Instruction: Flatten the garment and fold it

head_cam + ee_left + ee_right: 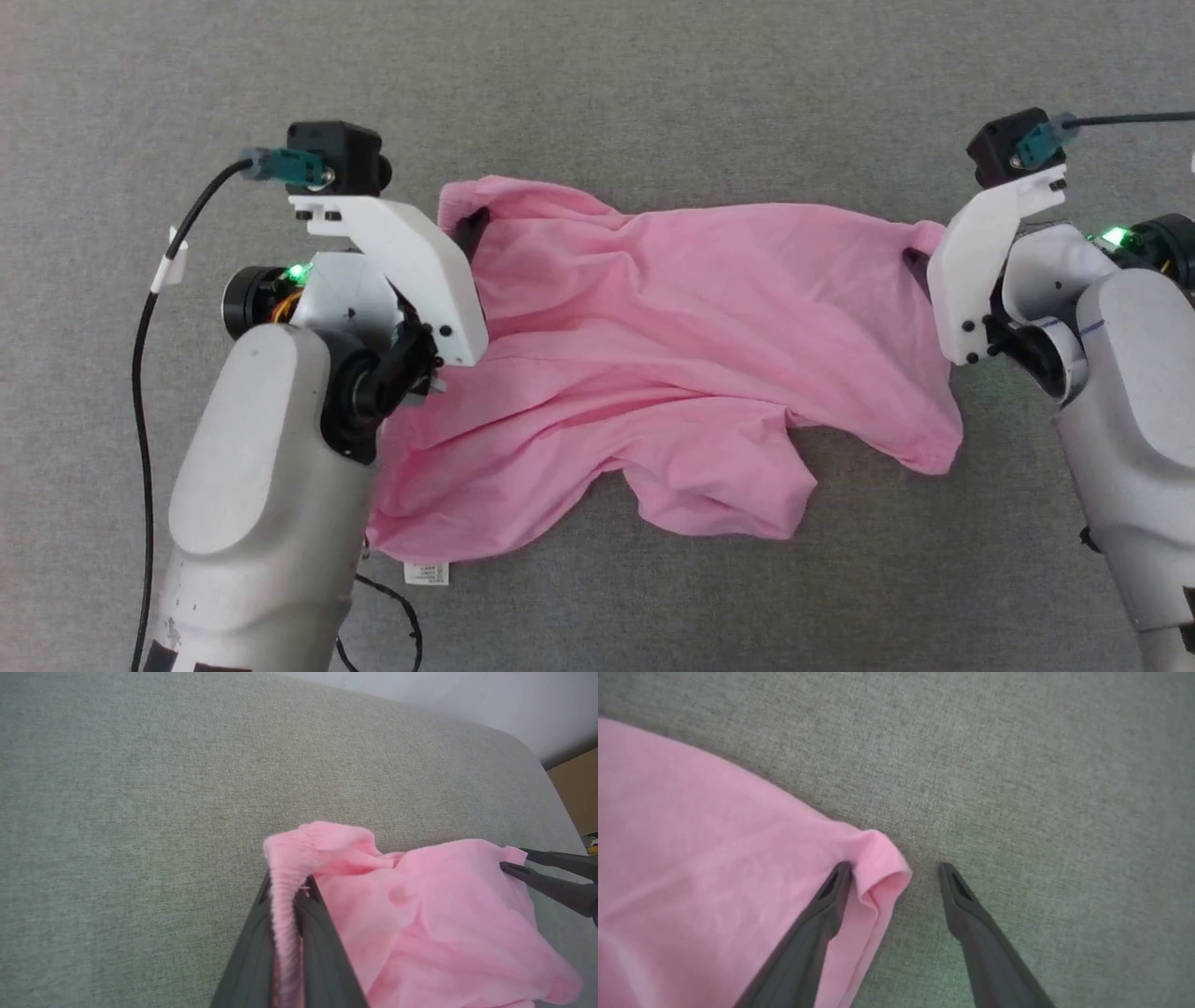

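The garment (672,355), thin pink shorts, lies rumpled across the grey cloth surface, waistband toward the left side and two legs toward the right. A small white label (426,572) pokes out at its near left corner. My left gripper (288,891) is shut on the gathered waistband at the garment's far left corner (299,844). My right gripper (895,870) stands open at the garment's far right corner (882,858); one finger lies on the pink cloth and the other on the bare surface, with the corner between them.
The grey woven surface (597,84) stretches all around the garment. A black cable (145,373) hangs along my left arm. In the left wrist view the surface's rounded far edge (528,746) meets a pale wall, with a brown box (577,788) beyond it.
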